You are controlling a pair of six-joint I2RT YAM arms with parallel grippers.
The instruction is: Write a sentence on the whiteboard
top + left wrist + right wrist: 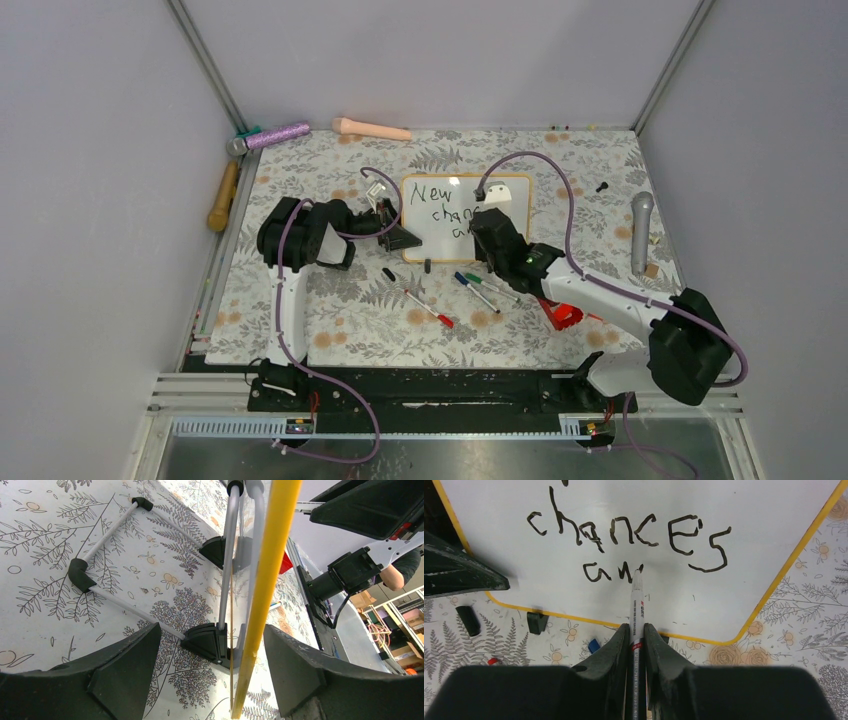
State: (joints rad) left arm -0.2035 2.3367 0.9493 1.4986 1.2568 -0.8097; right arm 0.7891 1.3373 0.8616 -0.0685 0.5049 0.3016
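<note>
our right claw (pixel 636 628) pinches the pen (pixel 637 595), tip on the board (pixel 749 510) after "aw"; bare space lies to its right. left claw (pixel 212 630) gapes round the board's edge.

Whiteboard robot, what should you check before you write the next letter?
1. Marker clamped in right gripper: ok.
2. Tip sits right after "aw" on the whiteboard: ok.
3. Bare board beside "aw" for more letters: ok.
4. Sentence finished: not ok, it stops at "New chances aw".
5. Left gripper holding the board steady: not ok, its open fingers straddle the edge without gripping.
</note>
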